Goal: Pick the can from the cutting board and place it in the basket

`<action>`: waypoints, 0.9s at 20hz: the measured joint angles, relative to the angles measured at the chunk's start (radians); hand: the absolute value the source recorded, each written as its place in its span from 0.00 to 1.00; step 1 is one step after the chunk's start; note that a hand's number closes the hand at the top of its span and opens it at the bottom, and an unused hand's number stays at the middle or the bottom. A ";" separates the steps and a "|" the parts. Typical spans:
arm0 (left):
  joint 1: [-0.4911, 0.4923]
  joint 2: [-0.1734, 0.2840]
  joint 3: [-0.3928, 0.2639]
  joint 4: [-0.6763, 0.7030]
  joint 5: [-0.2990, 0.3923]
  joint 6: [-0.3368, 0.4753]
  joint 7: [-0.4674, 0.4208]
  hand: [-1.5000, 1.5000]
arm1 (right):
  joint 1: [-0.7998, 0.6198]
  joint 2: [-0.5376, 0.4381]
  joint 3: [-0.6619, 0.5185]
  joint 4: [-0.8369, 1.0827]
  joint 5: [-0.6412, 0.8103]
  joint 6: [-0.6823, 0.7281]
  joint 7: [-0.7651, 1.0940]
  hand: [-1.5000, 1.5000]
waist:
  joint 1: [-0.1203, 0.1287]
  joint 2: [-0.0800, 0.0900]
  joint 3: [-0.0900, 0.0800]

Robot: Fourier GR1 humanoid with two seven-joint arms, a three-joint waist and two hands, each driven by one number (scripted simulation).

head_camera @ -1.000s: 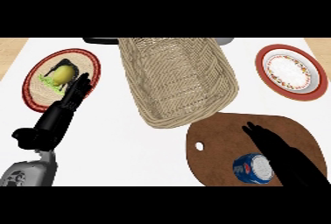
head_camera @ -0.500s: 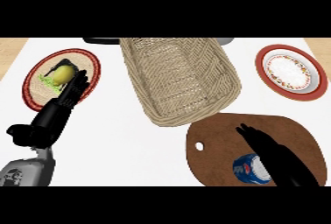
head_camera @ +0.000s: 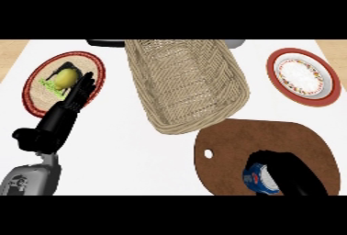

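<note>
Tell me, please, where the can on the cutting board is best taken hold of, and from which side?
Probably round its curved side wall. The can stands upright on the cutting board, pale top showing, and its flat top gives nothing to hold. Come from its right, where the right hand already curls round it; the basket lies up-left.

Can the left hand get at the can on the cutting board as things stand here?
Probably not easily. The left hand rests open at the far left, by the woven plate, while the can stands on the cutting board at lower right, with the right hand already curled round it.
</note>
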 measured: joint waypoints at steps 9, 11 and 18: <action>0.006 -0.006 -0.007 0.002 -0.006 -0.011 -0.008 0.50 | -0.076 0.058 0.349 -0.011 0.236 -0.015 0.010 1.00 | 0.022 0.001 -0.001; 0.000 -0.007 -0.010 0.003 -0.007 -0.013 0.001 0.50 | -0.104 0.124 0.478 0.026 0.297 -0.012 0.040 1.00 | 0.025 0.002 0.002; -0.018 -0.003 0.006 0.007 -0.003 -0.012 0.011 0.50 | -0.177 0.174 0.709 0.117 0.242 -0.142 0.156 1.00 | 0.014 0.007 0.008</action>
